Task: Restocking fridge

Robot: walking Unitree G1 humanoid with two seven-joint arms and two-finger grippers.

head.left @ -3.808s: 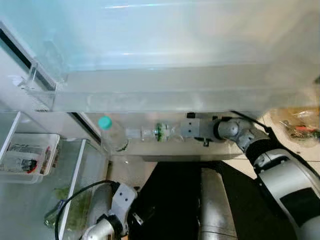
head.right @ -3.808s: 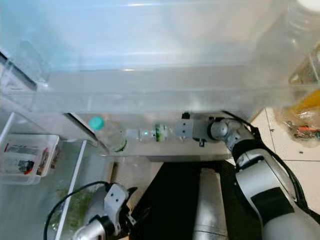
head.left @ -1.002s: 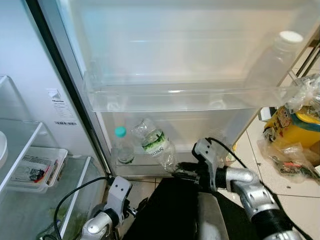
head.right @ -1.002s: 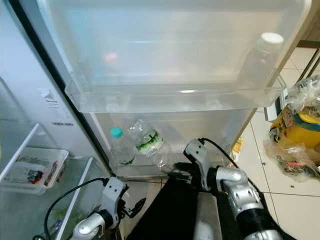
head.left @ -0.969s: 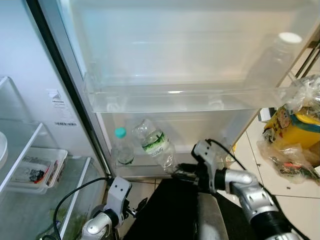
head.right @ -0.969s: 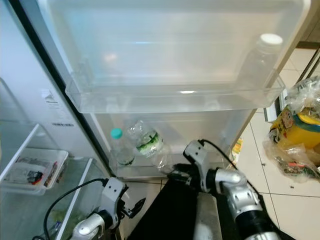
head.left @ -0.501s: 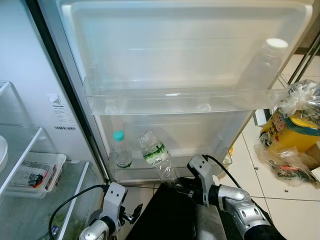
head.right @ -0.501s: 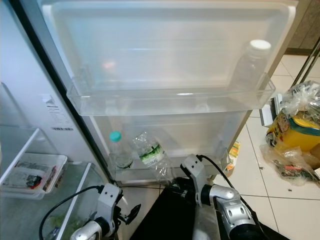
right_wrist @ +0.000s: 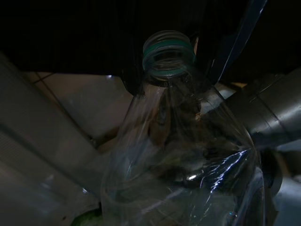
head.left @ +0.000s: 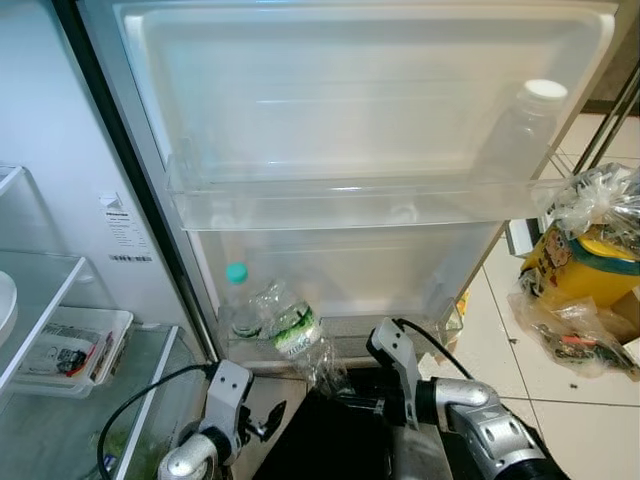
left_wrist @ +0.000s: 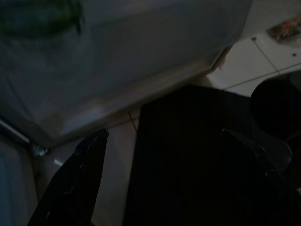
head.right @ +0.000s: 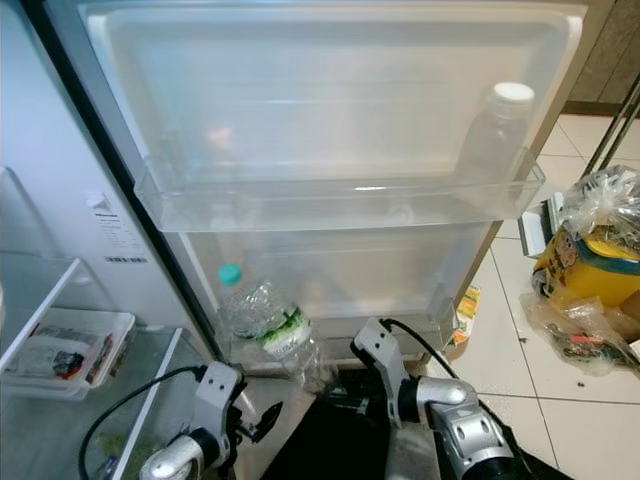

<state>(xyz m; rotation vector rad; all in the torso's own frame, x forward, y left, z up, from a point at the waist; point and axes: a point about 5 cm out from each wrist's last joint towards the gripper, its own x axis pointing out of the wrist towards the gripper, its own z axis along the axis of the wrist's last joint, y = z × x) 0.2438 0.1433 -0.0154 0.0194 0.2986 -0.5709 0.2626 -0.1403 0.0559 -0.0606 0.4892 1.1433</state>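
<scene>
1. Right gripper (head.left: 345,392): low, in front of the open fridge door (head.left: 370,110); fingers clamped on the neck end of a clear bottle (head.left: 292,332) with a green label.
2. Clear bottle: tilted, base raised toward the lowest door shelf (head.left: 400,325), beside an upright teal-capped bottle (head.left: 238,300) standing there.
3. Left gripper (left_wrist: 164,188): idle, low at left; fingers spread apart, holding nothing.
4. White-capped bottle (head.left: 520,125): upright at the right end of the upper door shelf (head.left: 330,205).

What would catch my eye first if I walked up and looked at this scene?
Probably the crumpled clear bottle with the green label, held tilted by its neck in the robot's right gripper just in front of the open fridge door's lower shelf. Beside it a teal-capped bottle stands upright on that shelf, and a white-capped bottle stands in the upper door shelf. On the tiled floor to the right sits a yellow bin with clear plastic bags on and beside it.
</scene>
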